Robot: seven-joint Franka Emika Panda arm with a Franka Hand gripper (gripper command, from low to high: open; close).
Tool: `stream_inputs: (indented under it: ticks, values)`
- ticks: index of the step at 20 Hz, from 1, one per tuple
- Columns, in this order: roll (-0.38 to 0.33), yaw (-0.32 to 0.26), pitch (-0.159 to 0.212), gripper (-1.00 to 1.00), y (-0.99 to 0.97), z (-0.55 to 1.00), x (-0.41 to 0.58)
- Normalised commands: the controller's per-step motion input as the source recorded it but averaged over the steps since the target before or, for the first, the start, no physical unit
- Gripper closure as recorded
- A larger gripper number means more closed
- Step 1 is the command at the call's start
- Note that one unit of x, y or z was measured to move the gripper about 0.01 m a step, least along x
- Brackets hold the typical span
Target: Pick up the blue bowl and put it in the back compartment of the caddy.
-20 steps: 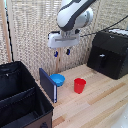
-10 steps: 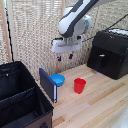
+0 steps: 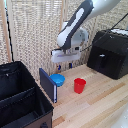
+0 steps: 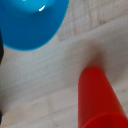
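Observation:
The blue bowl [image 3: 58, 79] sits on the wooden table, just beside the upright dark-blue panel [image 3: 48, 85]. My gripper [image 3: 64, 66] hangs open a short way above the bowl, nothing between its fingers. The black caddy [image 3: 30, 102] fills the exterior view's lower left; its back compartment [image 3: 14, 81] lies behind the divider wall. In the wrist view the blue bowl [image 4: 30, 22] and the red cup [image 4: 100, 97] both show on the wood, while my fingers stay out of the picture.
A red cup [image 3: 79, 85] stands close to the bowl, toward the exterior view's right. A black box [image 3: 111, 52] with a front handle sits at the back right. A slatted screen runs behind the table.
My arm has come down, bringing the gripper closer to the blue bowl. The bowl, cup and caddy have not moved.

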Motion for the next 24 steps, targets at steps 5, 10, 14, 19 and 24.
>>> stream_inputs:
  ticks: [5, 10, 14, 19, 24]
  values:
    - [-0.021, 0.067, 0.011, -1.0, -0.17, -0.43, 0.236]
    - [-0.036, 0.05, 0.015, 1.0, -0.04, -0.27, 0.27]
    - [-0.016, 0.048, 0.004, 1.0, -0.04, -0.16, 0.254]
    - [-0.009, 0.003, 0.004, 1.0, 0.0, -0.12, 0.049]
    - [-0.007, -0.013, 0.009, 1.0, 0.0, -0.1, 0.022]
